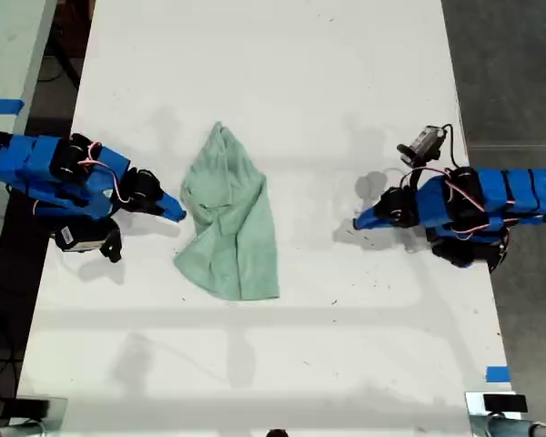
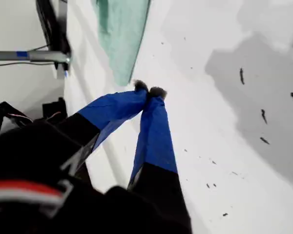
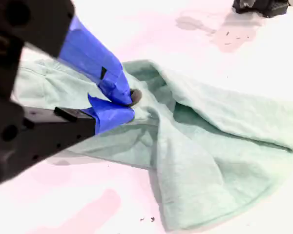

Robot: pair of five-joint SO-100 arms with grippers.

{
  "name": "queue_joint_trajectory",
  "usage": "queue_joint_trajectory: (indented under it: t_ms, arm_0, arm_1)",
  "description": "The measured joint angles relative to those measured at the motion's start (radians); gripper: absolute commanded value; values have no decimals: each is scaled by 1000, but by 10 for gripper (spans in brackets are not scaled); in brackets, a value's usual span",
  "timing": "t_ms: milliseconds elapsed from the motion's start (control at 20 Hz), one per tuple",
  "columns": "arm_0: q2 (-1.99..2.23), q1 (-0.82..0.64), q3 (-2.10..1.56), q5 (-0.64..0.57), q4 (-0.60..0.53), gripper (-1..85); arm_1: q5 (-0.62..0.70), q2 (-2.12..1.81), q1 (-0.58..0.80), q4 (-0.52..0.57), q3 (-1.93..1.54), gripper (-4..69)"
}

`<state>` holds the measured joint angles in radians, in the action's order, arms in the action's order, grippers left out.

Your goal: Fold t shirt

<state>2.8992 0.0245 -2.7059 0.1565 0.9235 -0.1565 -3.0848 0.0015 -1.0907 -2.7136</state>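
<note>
The t shirt (image 1: 229, 226) lies crumpled near the middle of the white table (image 1: 346, 91), nearer the exterior view's left. It is soft, pale mint-green fabric, plain and unmarked, narrow at its far end and widening toward the near edge, with folds bunched along the side toward the exterior view's left.

Our second gripper (image 3: 129, 105) is the blue one at the exterior view's left (image 1: 176, 212). Its blue-taped fingertips (image 3: 118, 85) are nearly pressed together directly over the shirt's bunched edge. No fabric is caught between them. The second wrist view shows the cloth's raised ridges and a deep crease, detail the exterior view flattens.

Our first gripper (image 2: 149, 91) is the blue one at the exterior view's right (image 1: 359, 221), well apart from the shirt, over bare table. Its tapered blue fingers (image 2: 154, 136) are pressed together at their dark tips, pinching nothing. The first wrist view shows small dark specks (image 2: 241, 75) on the table surface and the shirt's lower edge (image 2: 121, 34) beyond the tips.

Blue tape markers (image 1: 497, 373) show in the exterior view and the first wrist view.
</note>
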Motion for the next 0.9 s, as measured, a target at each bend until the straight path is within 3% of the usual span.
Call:
queue_joint_trajectory:
  t_ms: [100, 200, 250, 400, 550, 800, 850, 900]
  arm_0:
    - [-204, 54, 160, 49, 20, 1]
    - [-436, 120, 345, 89, 60, 85]
    - [-580, 141, 457, 126, 110, 133]
    - [-1051, 198, 836, 161, 239, 216]
    - [-1350, 242, 1068, 178, 298, 218]
    - [-1493, 262, 1126, 259, 411, 236]
    - [-1523, 262, 1126, 261, 411, 214]
    - [-1560, 262, 1132, 262, 407, 51]
  arm_1:
    - [11, 357, -41, 34, 247, 13]
    - [38, 755, -75, 12, 552, 25]
    - [44, 960, -91, -51, 732, 39]
    - [67, 1516, -117, -229, 1278, 197]
    - [94, 1793, -127, -230, 1562, 201]
    - [153, 1922, -133, -126, 1601, 191]
    - [167, 1960, -140, -98, 1614, 182]
    - [179, 2005, -147, -87, 1654, 67]
